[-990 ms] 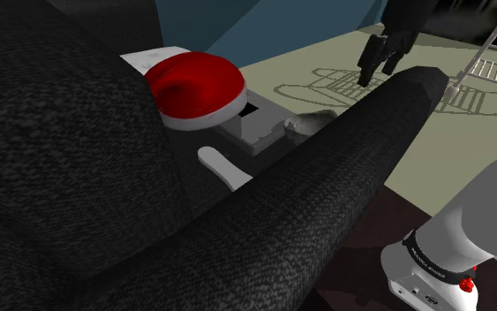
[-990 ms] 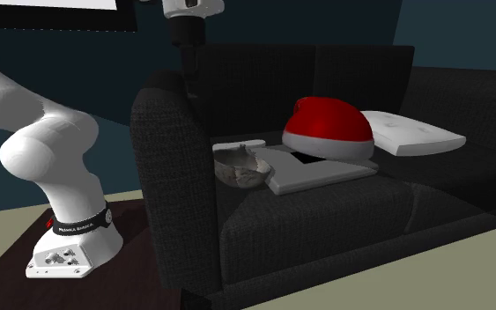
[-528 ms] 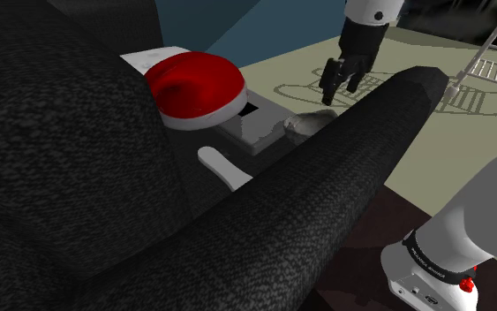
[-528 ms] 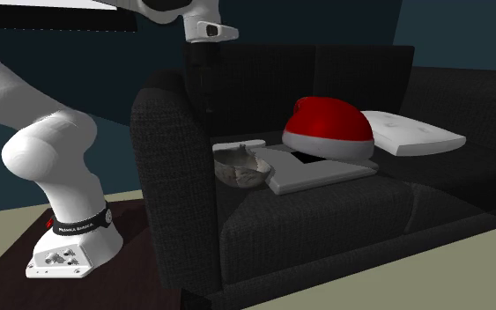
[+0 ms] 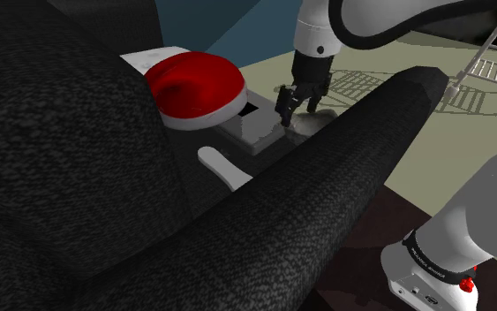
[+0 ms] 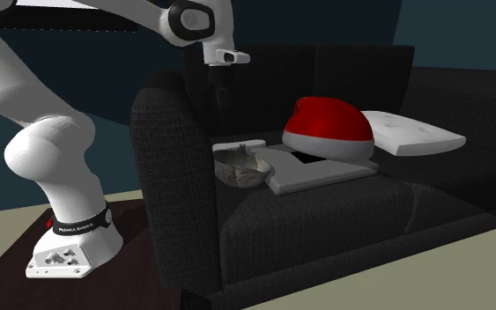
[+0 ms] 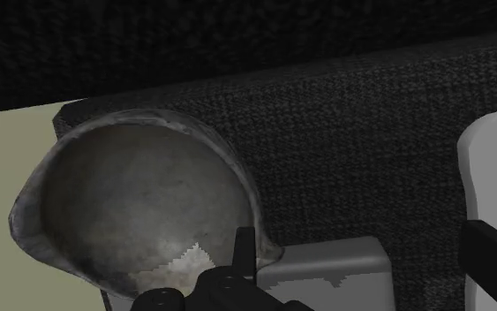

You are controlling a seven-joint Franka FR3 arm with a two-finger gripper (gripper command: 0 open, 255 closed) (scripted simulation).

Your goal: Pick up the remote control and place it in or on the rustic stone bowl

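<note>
Shoulder view: a black woven sofa (image 5: 79, 177) takes up most of the frame. Its thick armrest (image 5: 343, 177) runs across the foreground, between the camera and the seat. The white arm (image 5: 370, 18) reaches in over that armrest from the upper edge. In the second exterior view it rises from beside the sofa's end.

On the seat, a red hat (image 5: 195, 87) with a grey brim rests on a flat, pale grey slab (image 5: 257, 132). A white cushion (image 6: 410, 132) lies beyond the hat, on the side away from the armrest.

The grey stone bowl (image 5: 312, 125) sits upright at the seat's front edge, close to the armrest and right against one corner of the slab. The wrist view looks down into its hollow.

The remote control (image 5: 222, 168), drawn plain white, lies flat on the seat by another corner of the slab. It is nearer the sofa back and apart from the bowl.

The end effector (image 5: 292, 108) hangs above the bowl and slab. In the wrist view its two black fingers (image 7: 243, 256) stand wide apart and grip nothing.
</note>
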